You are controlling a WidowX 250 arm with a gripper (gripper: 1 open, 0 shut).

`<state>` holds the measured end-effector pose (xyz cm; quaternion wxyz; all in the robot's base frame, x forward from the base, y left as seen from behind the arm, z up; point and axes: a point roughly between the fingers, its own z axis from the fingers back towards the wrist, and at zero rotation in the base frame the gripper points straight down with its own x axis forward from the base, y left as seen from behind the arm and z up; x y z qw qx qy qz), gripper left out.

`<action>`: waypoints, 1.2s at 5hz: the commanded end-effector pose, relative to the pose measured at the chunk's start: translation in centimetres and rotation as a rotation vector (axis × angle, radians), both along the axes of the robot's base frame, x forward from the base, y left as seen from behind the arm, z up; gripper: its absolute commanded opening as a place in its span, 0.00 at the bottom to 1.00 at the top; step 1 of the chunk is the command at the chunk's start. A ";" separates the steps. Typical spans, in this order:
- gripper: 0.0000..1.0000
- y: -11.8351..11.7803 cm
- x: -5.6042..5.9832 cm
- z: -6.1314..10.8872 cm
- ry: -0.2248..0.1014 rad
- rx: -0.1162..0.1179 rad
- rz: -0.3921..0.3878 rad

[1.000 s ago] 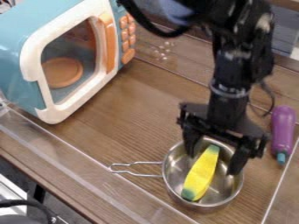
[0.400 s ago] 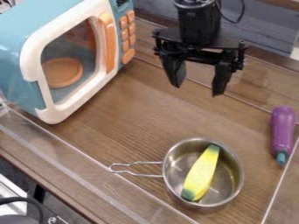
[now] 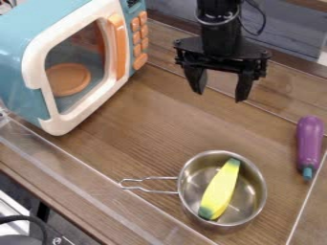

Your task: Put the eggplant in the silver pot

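Wood-grain tabletop [image 3: 138,139] holds 1 shiny round metal pot [image 3: 194,196] and 1 glossy eggplant [image 3: 309,145] (tool [image 3: 220,84] released, fingers spread).

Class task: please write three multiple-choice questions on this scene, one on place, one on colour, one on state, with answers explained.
1. Where is the eggplant?
A) in the pot
B) on the table, right of the pot
C) in the microwave

2. What colour is the toy in the pot?
A) purple
B) red
C) yellow

3. How is the end effector?
A) open
B) shut
C) holding the eggplant

1: B, the eggplant lies on the table, beyond the pot's right side.
2: C, the toy is yellow with a pale green end.
3: A, the end effector has its fingers spread, nothing between them.
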<state>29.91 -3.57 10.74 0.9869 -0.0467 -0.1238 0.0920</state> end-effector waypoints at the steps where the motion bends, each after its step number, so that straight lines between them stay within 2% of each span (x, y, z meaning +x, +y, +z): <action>1: 1.00 0.2 0.5 0.4 -0.035 0.009 -0.019; 2: 1.00 -0.1 0.4 -1.6 -0.034 0.015 -0.057; 3: 1.00 -0.3 0.6 -2.7 -0.038 0.015 -0.089; 5: 1.00 1.9 -0.8 -1.8 -0.009 0.018 -0.068; 6: 1.00 1.6 0.0 -1.1 -0.004 0.021 -0.061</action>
